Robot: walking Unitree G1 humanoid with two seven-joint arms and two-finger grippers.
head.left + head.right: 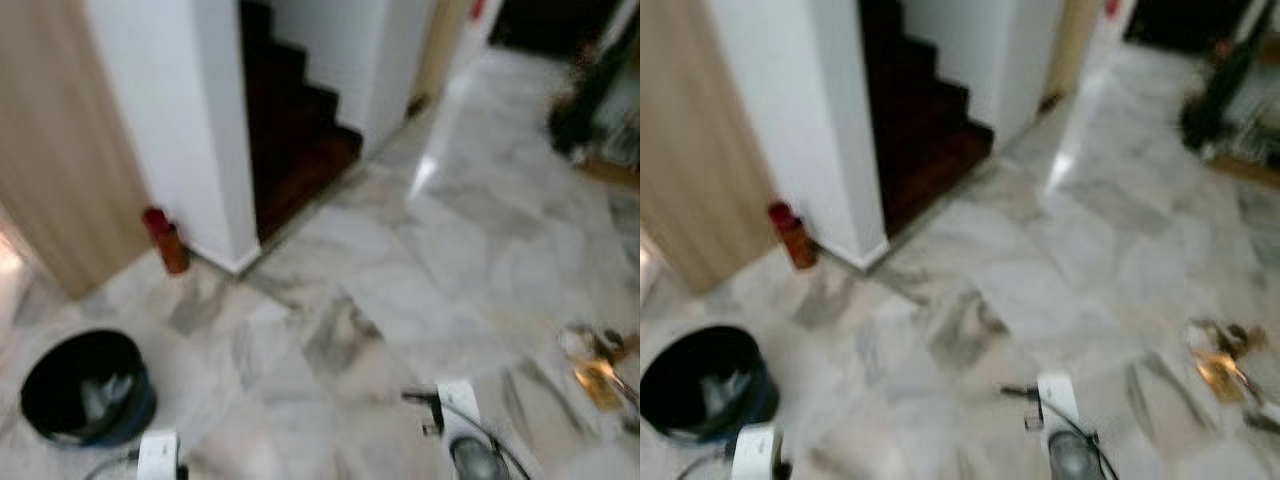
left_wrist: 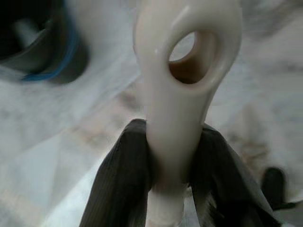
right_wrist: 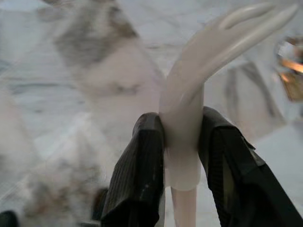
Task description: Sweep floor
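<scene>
Two cream handles, one looped (image 2: pixel 182 71) in the left gripper (image 2: pixel 173 165), one forked (image 3: pixel 199 90) in the right gripper (image 3: pixel 182 161), jaws closed on each, held ready over the marble floor (image 1: pixel 400 260). Litter (image 1: pixel 595 365) lies right, black bin (image 1: pixel 85 390) left. Tool heads hidden; views blurred.

Both grippers (image 2: pixel 170 170) (image 3: pixel 182 161) — fingers clamped
</scene>
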